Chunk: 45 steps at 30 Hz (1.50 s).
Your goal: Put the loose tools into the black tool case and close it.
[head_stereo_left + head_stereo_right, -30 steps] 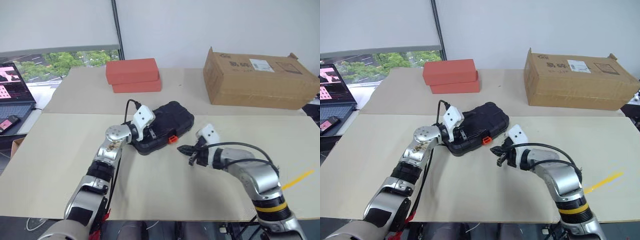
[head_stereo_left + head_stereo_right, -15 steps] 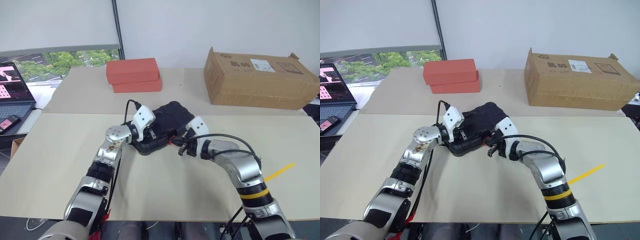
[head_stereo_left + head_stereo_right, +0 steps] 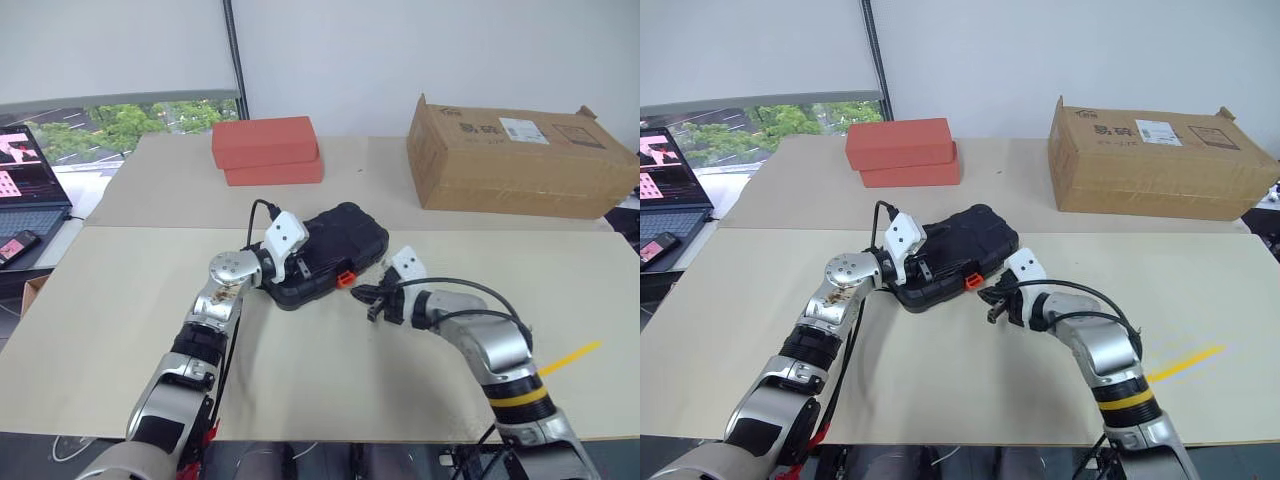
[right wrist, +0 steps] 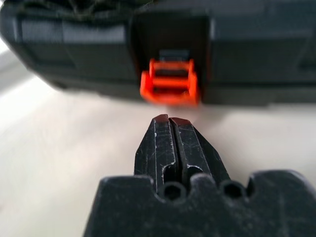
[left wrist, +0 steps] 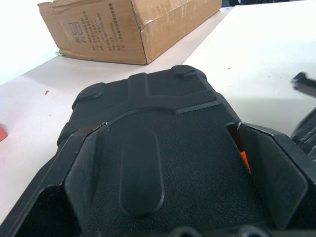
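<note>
Two tools work the black tool case, which lies lid-down on the counter near its middle, about 6 o'clock of the red-orange boxes. Half a second ago the right tool had its tip pressed in at the orange-red latch; now it has drawn back toward 4 o'clock and sits just beside the latch, apart from it, its fingers pressed together and empty. That likely means a latch push was just made, and whether it caught I cannot tell. The left tool has not shifted, its fingers spread wide astride the case's 8 o'clock end, bracing it. The case's long axis runs from 8 o'clock to 2 o'clock, latch side facing 5 o'clock.
</note>
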### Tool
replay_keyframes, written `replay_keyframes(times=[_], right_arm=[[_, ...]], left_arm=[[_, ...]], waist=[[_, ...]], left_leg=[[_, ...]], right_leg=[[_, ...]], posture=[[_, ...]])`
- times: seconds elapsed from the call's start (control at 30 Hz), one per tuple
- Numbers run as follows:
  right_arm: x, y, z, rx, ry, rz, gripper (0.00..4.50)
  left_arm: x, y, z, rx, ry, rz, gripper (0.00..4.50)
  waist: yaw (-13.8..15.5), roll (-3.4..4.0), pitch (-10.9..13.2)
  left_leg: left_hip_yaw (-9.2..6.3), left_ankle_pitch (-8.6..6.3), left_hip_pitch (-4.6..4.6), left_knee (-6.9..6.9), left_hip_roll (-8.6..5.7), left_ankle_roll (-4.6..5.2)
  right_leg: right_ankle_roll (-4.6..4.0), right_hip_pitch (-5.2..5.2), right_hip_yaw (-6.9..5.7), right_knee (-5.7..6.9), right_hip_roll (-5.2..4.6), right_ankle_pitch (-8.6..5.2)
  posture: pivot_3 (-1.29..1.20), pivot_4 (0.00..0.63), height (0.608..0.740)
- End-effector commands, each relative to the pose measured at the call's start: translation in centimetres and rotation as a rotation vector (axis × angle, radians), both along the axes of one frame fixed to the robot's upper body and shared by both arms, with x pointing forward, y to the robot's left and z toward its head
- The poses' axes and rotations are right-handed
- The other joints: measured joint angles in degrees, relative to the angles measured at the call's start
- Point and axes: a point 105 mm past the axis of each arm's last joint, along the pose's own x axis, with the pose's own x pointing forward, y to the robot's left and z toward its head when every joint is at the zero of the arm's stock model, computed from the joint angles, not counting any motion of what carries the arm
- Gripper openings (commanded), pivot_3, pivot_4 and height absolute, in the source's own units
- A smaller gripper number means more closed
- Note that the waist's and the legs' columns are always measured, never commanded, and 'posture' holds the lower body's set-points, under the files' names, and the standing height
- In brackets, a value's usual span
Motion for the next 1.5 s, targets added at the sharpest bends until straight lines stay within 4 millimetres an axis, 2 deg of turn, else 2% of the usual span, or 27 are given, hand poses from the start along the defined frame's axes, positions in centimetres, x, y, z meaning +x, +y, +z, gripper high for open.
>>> replay_keyframes(times=[0.03, 0.4, 0.67, 0.83, 1.0, 1.1, 1.27, 1.4, 1.5], right_arm=[[0.8, 0.7, 2.5, 0.040, -0.099, 0.002, 0.02], [1.9, 1.5, 5.0, 0.068, -0.192, -0.014, 0.02], [2.0, 1.9, 5.4, 0.089, -0.224, -0.004, 0.02], [1.8, 1.6, 4.5, 0.067, -0.217, -0.006, 0.02], [1.6, 0.8, 4.5, 0.045, -0.223, -0.007, 0.02], [1.4, 0.3, 4.8, 0.044, -0.233, -0.016, 0.02], [1.0, -0.5, 5.5, 0.049, -0.244, -0.034, 0.02], [0.6, -1.1, 3.8, -0.019, -0.197, -0.029, 0.02], [0.3, -1.3, 3.3, -0.041, -0.176, -0.028, 0.02]], left_arm=[[-0.2, 0.6, -2.5, 0.050, 0.083, 0.019, 4.50], [-0.9, 0.5, -3.7, 0.073, 0.114, 0.001, 4.50], [-1.2, 0.2, -4.2, 0.066, 0.131, 0.004, 4.50], [0.2, 1.4, -2.6, 0.022, 0.112, 0.068, 4.50], [2.1, 3.0, 0.5, -0.095, 0.079, 0.142, 4.50], [3.2, 4.1, 1.2, -0.105, 0.072, 0.190, 4.50], [4.1, 4.7, 0.5, -0.053, 0.066, 0.234, 4.50], [3.6, 3.8, -0.7, -0.023, 0.083, 0.194, 4.50], [3.4, 3.6, -1.2, -0.020, 0.089, 0.190, 4.50]], waist=[[0.0, 0.00, 0.0], [-0.6, 0.01, 0.0], [-0.8, 0.04, 0.0], [-0.1, 0.04, 0.0], [-0.1, 0.03, 0.0], [-0.1, 0.00, 0.0], [0.0, 0.00, 0.0], [0.0, 0.00, 0.0], [0.0, 0.00, 0.0]], left_leg=[[0.00, 0.00, -0.01, 0.00, 0.00, 0.00], [0.02, 0.04, 0.00, -0.01, 0.06, -0.06], [0.03, 0.03, 0.05, -0.01, 0.06, -0.06], [0.02, 0.01, 0.02, -0.01, 0.03, -0.03], [0.03, 0.01, 0.00, 0.00, 0.02, -0.02], [0.02, 0.02, -0.06, -0.01, 0.03, -0.03], [0.02, 0.00, -0.17, -0.04, 0.01, -0.03], [0.02, -0.02, -0.19, -0.04, -0.05, 0.00], [0.01, -0.04, -0.19, -0.04, -0.05, 0.01]], right_leg=[[0.00, -0.01, 0.01, 0.00, 0.00, 0.00], [-0.02, -0.07, 0.04, 0.03, 0.05, 0.02], [-0.02, -0.03, 0.05, 0.03, 0.04, 0.01], [-0.04, -0.01, 0.01, 0.02, 0.00, 0.02], [-0.03, -0.03, 0.02, 0.02, -0.01, 0.02], [-0.02, -0.10, 0.01, 0.02, 0.01, 0.01], [-0.32, -0.15, -0.03, -0.07, 0.04, 0.18], [-0.31, -0.10, -0.06, -0.18, 0.01, 0.18], [-0.30, -0.09, -0.07, -0.20, 0.01, 0.18]], posture=[[0.00, 0.150, 0.711], [0.00, 0.150, 0.711], [0.00, 0.150, 0.711], [0.00, 0.150, 0.711], [0.00, 0.150, 0.711], [0.00, 0.150, 0.711], [0.00, 0.150, 0.711], [0.00, 0.150, 0.711], [0.00, 0.150, 0.711]])
